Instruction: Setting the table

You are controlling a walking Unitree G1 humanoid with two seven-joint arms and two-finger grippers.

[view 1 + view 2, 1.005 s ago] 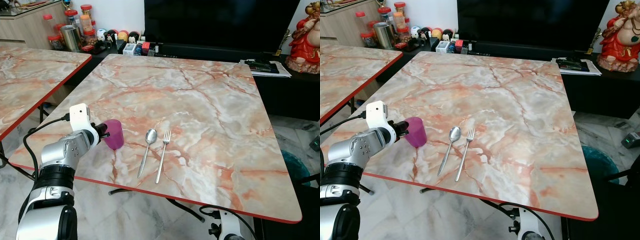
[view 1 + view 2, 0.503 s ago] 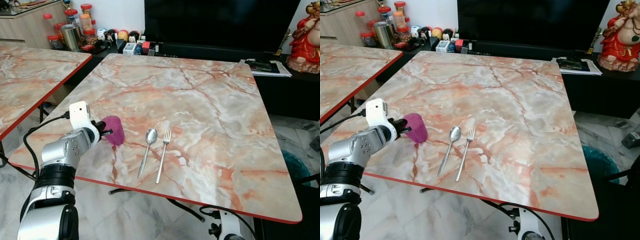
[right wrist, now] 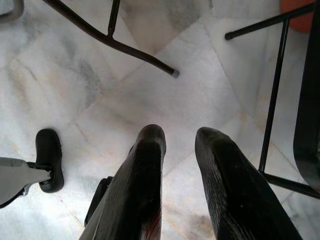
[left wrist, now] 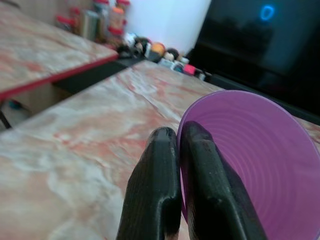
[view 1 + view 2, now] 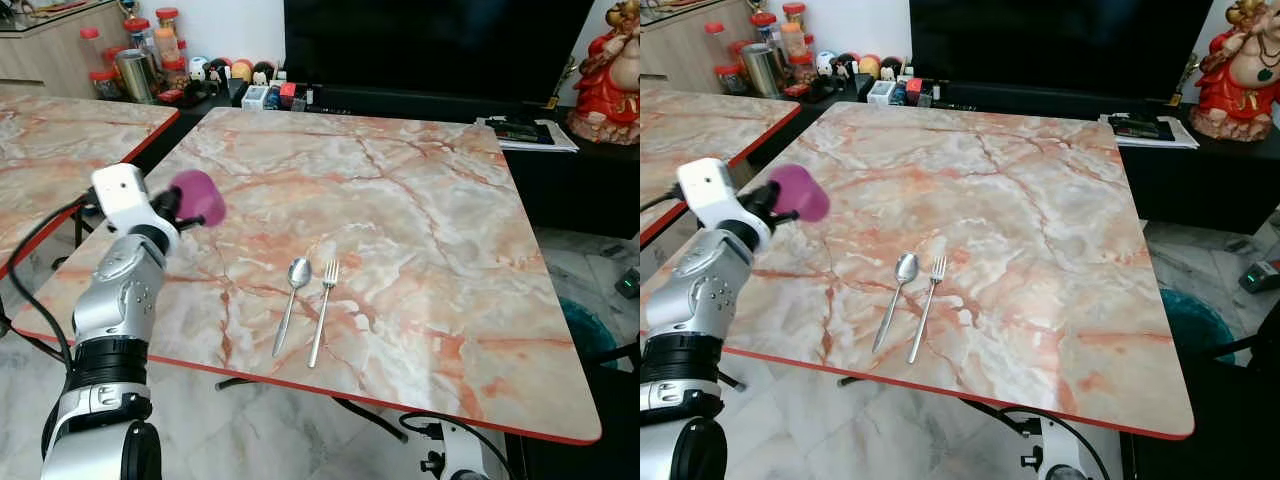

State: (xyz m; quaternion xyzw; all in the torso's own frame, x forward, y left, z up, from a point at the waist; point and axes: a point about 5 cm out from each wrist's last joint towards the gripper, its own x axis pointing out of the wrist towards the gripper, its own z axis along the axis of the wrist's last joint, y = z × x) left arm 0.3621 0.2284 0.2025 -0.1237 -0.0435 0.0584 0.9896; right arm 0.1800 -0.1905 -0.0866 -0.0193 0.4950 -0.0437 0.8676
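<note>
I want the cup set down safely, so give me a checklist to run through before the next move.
1. Left pincer pinches the purple cup by its rim: ok.
2. Cup upright: not ok, it lies tipped on its side in the air.
3. Cup empty: ok, nothing inside.
4. Bare table beyond the spoon and fork: ok.
5. Grip firmness: cannot tell.
6. Right pincer idle, open, low over the floor: ok.

There was one purple cup, one spoon, one fork, and two marble tables.
</note>
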